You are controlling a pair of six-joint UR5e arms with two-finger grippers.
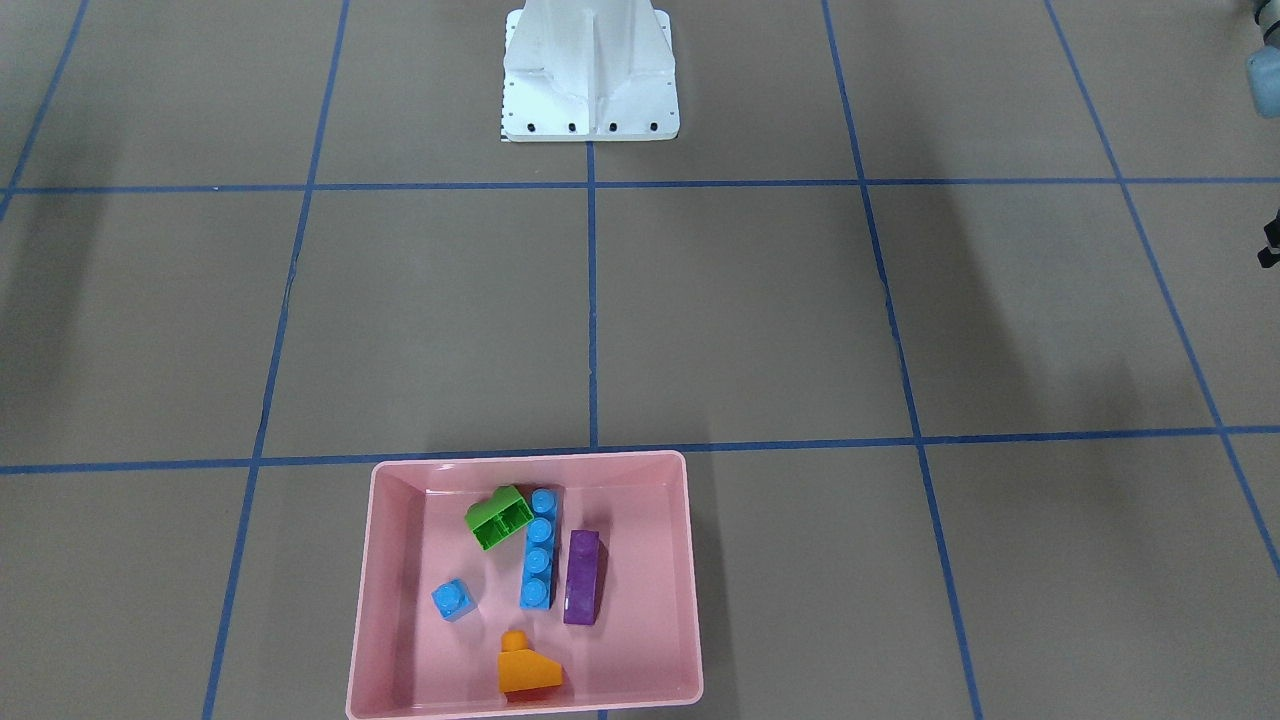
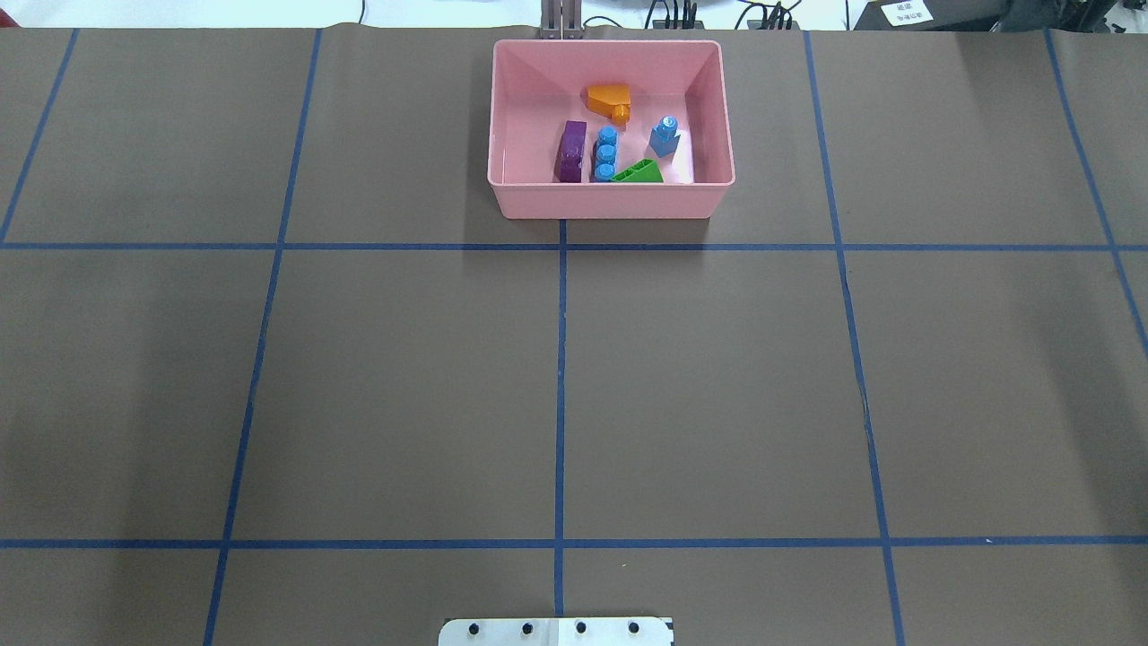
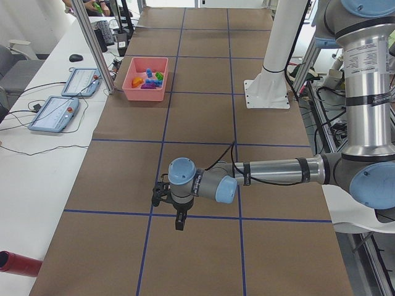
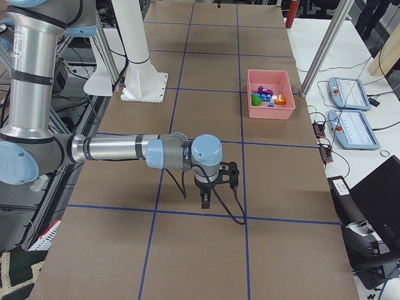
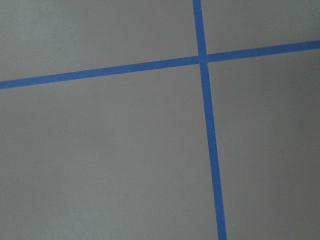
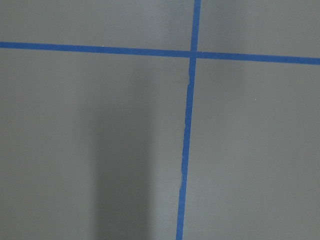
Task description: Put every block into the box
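The pink box point(image 1: 530, 461) stands at the table's far side from the robot, also in the overhead view point(image 2: 610, 202). Inside it lie the green brick point(image 1: 498, 518), the long blue brick point(image 1: 538, 548), the purple brick point(image 1: 582, 577), the small blue brick point(image 1: 453, 598) and the orange sloped brick point(image 1: 526, 668). My left gripper point(image 3: 179, 219) hangs over the table far out to the left, empty-looking. My right gripper point(image 4: 205, 200) hangs far out to the right. Both show only in the side views, and they are open.
The white metal base point(image 1: 590, 75) stands at the robot's side of the table. Blue tape lines grid the brown table. Both wrist views show only table and tape. Tablets point(image 4: 350, 94) and cables lie on the white bench beyond the box.
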